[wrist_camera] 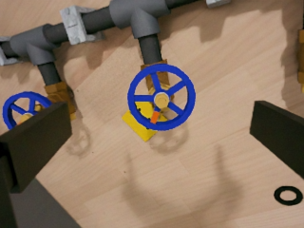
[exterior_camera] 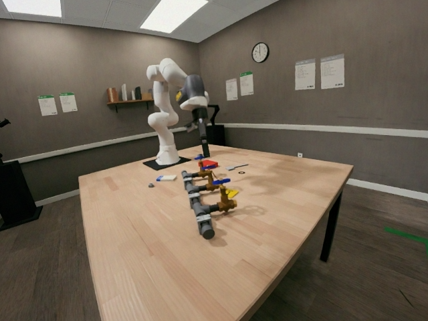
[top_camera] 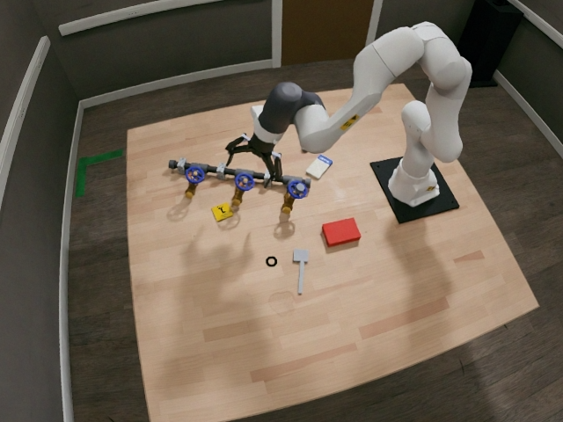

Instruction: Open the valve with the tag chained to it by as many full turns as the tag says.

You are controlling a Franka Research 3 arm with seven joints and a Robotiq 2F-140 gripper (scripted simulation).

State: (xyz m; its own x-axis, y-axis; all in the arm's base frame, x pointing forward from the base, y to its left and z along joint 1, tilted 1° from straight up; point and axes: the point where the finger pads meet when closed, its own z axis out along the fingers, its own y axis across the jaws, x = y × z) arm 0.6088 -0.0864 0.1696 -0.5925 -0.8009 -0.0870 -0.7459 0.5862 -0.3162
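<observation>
A grey pipe (top_camera: 236, 172) lies on the table and carries three valves with blue handwheels: left (top_camera: 194, 173), middle (top_camera: 244, 181) and right (top_camera: 297, 188). A yellow tag (top_camera: 222, 211) lies on the table by the middle valve. In the wrist view it shows under the middle wheel (wrist_camera: 161, 97) as a yellow corner (wrist_camera: 138, 127). An orange mark (wrist_camera: 154, 117) sits on that wheel near its hub. My gripper (top_camera: 250, 169) hangs above the middle valve, wide open and empty, clear of the wheel. Its fingers stand far to either side of the wheel.
A red block (top_camera: 341, 230), a white card with a blue strip (top_camera: 318, 166), a grey paddle-shaped tool (top_camera: 300, 267) and a small black ring (top_camera: 269, 265) lie on the table. The arm's base (top_camera: 413, 191) stands at the right.
</observation>
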